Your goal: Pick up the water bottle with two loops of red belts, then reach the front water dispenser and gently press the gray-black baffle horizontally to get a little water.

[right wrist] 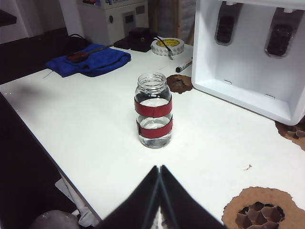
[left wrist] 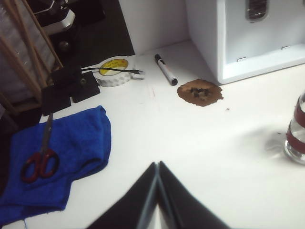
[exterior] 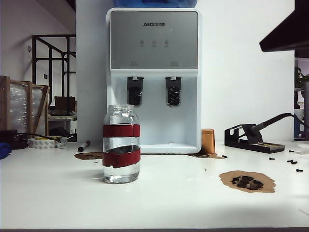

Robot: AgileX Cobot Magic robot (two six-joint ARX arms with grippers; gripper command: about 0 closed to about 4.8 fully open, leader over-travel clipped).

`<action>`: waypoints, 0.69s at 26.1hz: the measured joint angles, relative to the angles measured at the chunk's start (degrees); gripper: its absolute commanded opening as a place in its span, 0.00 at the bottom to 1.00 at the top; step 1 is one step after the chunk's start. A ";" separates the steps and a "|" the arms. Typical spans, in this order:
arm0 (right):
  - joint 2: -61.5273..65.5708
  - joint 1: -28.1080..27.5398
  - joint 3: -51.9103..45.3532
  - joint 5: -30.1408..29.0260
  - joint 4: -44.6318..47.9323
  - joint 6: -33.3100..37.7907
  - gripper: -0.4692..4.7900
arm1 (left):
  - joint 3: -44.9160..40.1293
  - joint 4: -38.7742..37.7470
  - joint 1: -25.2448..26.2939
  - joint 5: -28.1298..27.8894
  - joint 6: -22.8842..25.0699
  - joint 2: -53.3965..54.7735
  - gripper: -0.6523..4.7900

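Clearly the biggest thing is the water dispenser (exterior: 153, 77), a tall white box with a gray panel marked "AUX" and two dark levers above a recessed bay; it stands at the back of the white table (exterior: 58, 193), in the middle of the exterior view. In front of it, a little to the left and well apart from it, the water bottle (exterior: 121, 144) stands upright on the table, with no cap, two dark-red bands around its body and some clear water inside. A blue cloth (left wrist: 57, 157) lies near the left edge of the table, and red-handled scissors (left wrist: 42, 157) rest on it. A black soldering stand (exterior: 253, 137) sits at the right back. A roll of tape (left wrist: 114, 70) and a marker pen (left wrist: 165, 69) lie beside the dispenser's left side, and a small copper cylinder (exterior: 208, 141) stands at its right corner. The left gripper (left wrist: 157, 164) hangs above the bare table with its two fingers pressed together, holding nothing; the bottle is at the edge of its view. The right gripper (right wrist: 158, 168) is also closed and empty, above the table and facing the bottle, not touching it.
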 measured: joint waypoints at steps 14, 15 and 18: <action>-0.52 0.00 0.00 -0.44 2.97 1.88 0.09 | -1.46 7.50 0.02 -2.86 2.69 0.00 0.11; -0.52 0.00 0.00 -0.42 3.82 1.88 0.09 | -1.81 8.57 0.04 -2.86 3.39 0.00 0.11; -0.66 0.00 0.00 -0.42 6.73 1.88 0.09 | -3.72 12.22 0.11 -2.86 5.90 0.00 0.11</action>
